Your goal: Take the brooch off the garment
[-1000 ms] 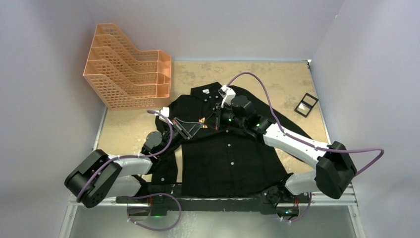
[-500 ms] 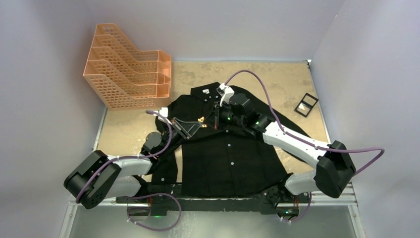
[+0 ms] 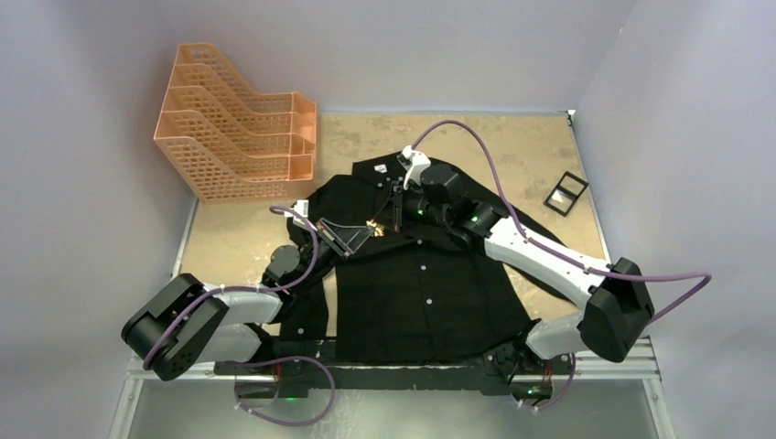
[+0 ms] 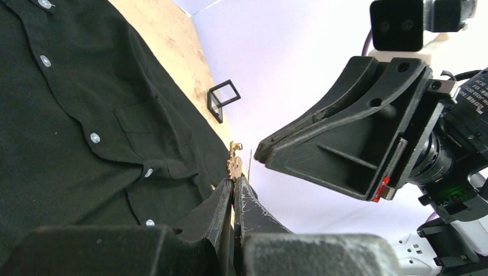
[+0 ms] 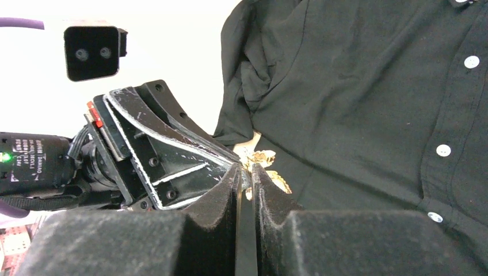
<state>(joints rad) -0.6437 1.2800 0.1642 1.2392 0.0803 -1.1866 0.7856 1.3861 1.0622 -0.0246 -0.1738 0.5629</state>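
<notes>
Since a second ago the right arm has moved a little toward the far side, and its wrist now stands closer to the collar of the shirt (image 3: 421, 283). The left fingers (image 4: 221, 207) are pressed together and pinch the lower end of the brooch (image 4: 234, 164). The brooch sticks out beyond their tips, over the left side of the shirt's chest. The right fingers (image 5: 224, 195) have a narrow gap between them, with their tips right at the brooch; I cannot tell if they grip it. The shirt lies spread, front up, on the counter (image 3: 522, 146).
</notes>
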